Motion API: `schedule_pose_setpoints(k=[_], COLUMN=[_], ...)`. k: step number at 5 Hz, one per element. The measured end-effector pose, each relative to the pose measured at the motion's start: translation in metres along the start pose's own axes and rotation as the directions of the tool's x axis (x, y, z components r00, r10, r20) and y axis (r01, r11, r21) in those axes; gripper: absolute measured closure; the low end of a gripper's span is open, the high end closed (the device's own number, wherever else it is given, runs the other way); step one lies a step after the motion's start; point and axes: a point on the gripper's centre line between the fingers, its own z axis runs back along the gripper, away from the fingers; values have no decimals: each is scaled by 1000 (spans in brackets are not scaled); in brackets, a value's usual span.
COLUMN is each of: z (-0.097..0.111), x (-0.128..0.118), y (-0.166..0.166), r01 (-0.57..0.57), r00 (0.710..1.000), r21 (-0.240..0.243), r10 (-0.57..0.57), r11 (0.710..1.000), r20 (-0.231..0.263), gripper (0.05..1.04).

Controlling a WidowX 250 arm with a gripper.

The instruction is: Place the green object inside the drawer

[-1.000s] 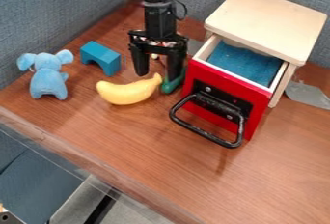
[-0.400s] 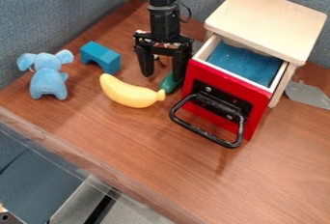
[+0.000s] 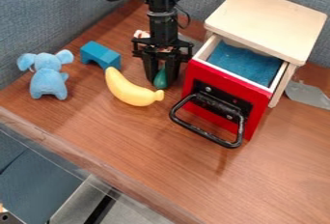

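In the upper middle of the picture, the claw (image 3: 161, 73) was closed partway, pinching the green thing (image 3: 160, 78), which could slip out if held too loosely, or bump the drawer (image 3: 232, 85) at right if lifted too low.

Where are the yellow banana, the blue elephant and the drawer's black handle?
Yellow banana (image 3: 130, 92): camera view, middle of its curved body.
Blue elephant (image 3: 48, 83): camera view, its belly.
Black handle (image 3: 205, 133): camera view, the handle's front bar.

blue-grey fabric partitions (image 3: 58, 15) border the brown wood-grain tabletop (image 3: 135, 155).
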Motion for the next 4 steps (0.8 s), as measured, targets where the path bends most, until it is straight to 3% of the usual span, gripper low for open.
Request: schedule_pose_setpoints(k=[2,3,4], z=[7,57,81], x=[-4,-6,-11], y=[-2,-23,-44], r01=[1,51,95], r00=[1000,991,983], r21=[8,-16,-27], r10=[-1,-49,-89], r11=[1000,999,995], r20=[21,128,160], gripper=[620,620,620])
